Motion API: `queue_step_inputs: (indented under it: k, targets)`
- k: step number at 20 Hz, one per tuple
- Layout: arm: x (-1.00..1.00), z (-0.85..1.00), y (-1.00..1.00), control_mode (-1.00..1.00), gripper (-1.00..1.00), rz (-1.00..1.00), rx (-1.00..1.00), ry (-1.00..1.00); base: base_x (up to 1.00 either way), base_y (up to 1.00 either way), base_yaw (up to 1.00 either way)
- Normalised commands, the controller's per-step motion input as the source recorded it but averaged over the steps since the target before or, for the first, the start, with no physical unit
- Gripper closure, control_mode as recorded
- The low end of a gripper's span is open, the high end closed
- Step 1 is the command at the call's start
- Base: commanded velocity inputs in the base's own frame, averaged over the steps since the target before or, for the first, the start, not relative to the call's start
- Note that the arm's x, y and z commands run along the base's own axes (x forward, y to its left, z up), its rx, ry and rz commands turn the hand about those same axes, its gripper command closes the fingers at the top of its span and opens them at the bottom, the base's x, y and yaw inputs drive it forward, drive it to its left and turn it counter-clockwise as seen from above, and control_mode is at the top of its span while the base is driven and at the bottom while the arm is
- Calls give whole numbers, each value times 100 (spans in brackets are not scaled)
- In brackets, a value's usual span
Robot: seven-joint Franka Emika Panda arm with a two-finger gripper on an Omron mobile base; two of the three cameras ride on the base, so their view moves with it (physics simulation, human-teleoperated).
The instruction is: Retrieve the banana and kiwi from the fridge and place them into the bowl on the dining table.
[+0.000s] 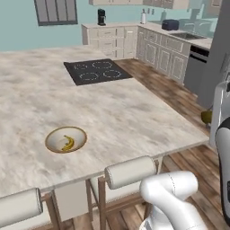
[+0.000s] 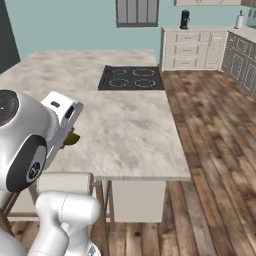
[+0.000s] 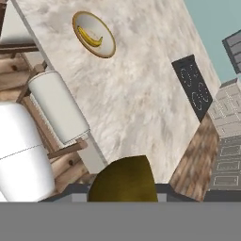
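On the marble dining table [image 1: 126, 112] lies the tan-rimmed bowl [image 1: 79, 133] near its front edge, and the yellow banana [image 1: 68, 143] lies inside it. The hand view has the same bowl [image 3: 107, 43] and banana [image 3: 89, 36] at its top. My gripper [image 3: 123, 189] is shut on the round yellow-green kiwi [image 3: 123, 180], which hides most of the fingers. That kiwi [image 1: 206, 117] hangs off the table's right edge, above the wooden floor, well right of the bowl. From the other side the kiwi [image 2: 72, 138] peeks out under my white hand. The grey fridge [image 1: 219, 49] rises at the far right.
A black cooktop [image 1: 97, 71] is set in the table's far part. Wooden chairs with cream cushions [image 1: 130, 170] stand along the near edge, under my arm. Cream cabinets [image 1: 161, 51] with a sink and a coffee machine [image 1: 101, 17] line the back wall.
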Motion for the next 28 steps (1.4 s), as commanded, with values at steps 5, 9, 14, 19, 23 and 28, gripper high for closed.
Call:
queue_step_inputs:
  k: [5, 9, 14, 19, 23, 28]
  targets:
    - [0, 0, 0, 100, 100, 0, 0, 0, 1, 100, -5]
    - [0, 0, 0, 100, 100, 0, 0, 0, -35, 79, 14]
    - [0, 0, 0, 100, 100, 0, 0, 0, -95, 54, 29]
    - [0, 0, 0, 100, 100, 0, 0, 0, -77, 67, 1]
    - [0, 0, 0, 100, 100, 0, 0, 0, 32, 45, -3]
    - [0, 0, 0, 100, 100, 0, 0, 0, 99, 16, -9]
